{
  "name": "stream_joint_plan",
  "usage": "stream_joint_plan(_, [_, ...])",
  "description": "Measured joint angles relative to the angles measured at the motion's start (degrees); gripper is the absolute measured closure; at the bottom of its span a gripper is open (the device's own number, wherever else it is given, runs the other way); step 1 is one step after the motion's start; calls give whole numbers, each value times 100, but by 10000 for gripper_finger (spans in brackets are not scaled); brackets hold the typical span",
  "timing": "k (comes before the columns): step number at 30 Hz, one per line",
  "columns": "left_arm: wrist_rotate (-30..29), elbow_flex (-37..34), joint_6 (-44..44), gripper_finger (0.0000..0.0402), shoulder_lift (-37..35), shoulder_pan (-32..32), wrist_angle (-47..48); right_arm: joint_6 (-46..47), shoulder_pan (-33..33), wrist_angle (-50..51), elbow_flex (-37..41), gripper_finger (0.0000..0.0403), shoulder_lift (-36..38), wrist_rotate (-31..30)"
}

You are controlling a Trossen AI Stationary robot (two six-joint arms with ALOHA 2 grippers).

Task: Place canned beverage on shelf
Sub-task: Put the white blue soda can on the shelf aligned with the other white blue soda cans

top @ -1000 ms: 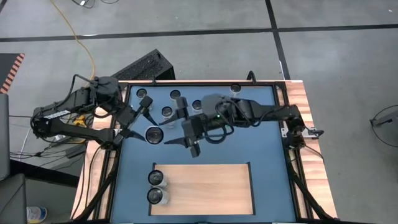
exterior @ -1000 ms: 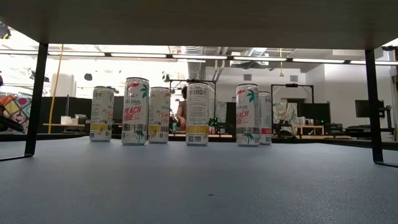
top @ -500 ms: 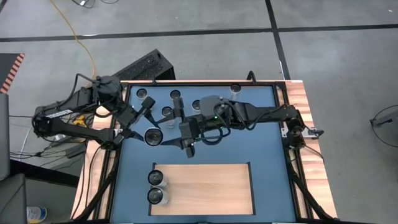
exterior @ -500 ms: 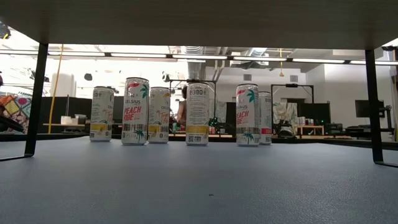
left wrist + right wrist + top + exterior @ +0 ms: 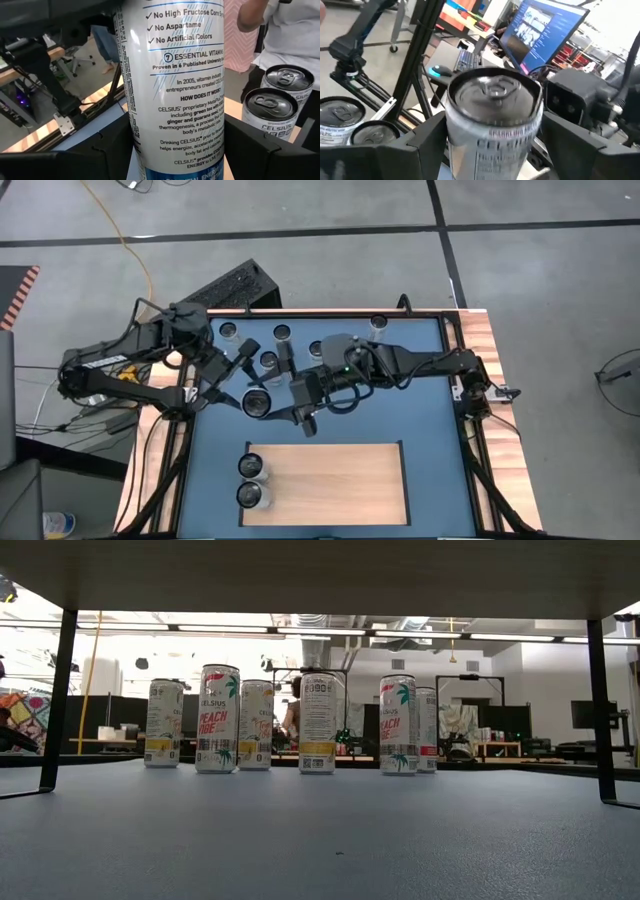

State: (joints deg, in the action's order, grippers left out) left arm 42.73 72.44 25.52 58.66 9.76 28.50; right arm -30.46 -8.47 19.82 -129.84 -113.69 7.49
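Two black-topped cans (image 5: 250,480) stand on the left end of the pale wood-grain rectangular shelf (image 5: 340,480). Just behind the shelf, the left gripper (image 5: 247,392) clamps a tall white aluminium beverage can (image 5: 255,402). The right gripper (image 5: 288,408) is beside that can; I cannot tell its grip. More cans (image 5: 317,722) stand farther behind.

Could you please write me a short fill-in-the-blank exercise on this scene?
1. The left hand is shut on a ___ can.
2. ___ cans already stand on the wooden shelf.
3. The right hand, beside the held can, has its fingers ___.
4. The table top around the shelf is coloured ___.

Missing words: Celsius; Two; open; blue
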Motion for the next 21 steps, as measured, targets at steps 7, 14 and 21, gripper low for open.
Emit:
stream_joint_plan(7, [46,0,-71,163,87,0,-182,3,6,-4,0,101,0,35])
stream_joint_plan(14, [177,0,-136,163,89,2,-256,48,9,-6,0,126,0,32])
stream_joint_plan(21, [189,0,-142,163,89,2,-248,62,17,59,-4,208,0,30])
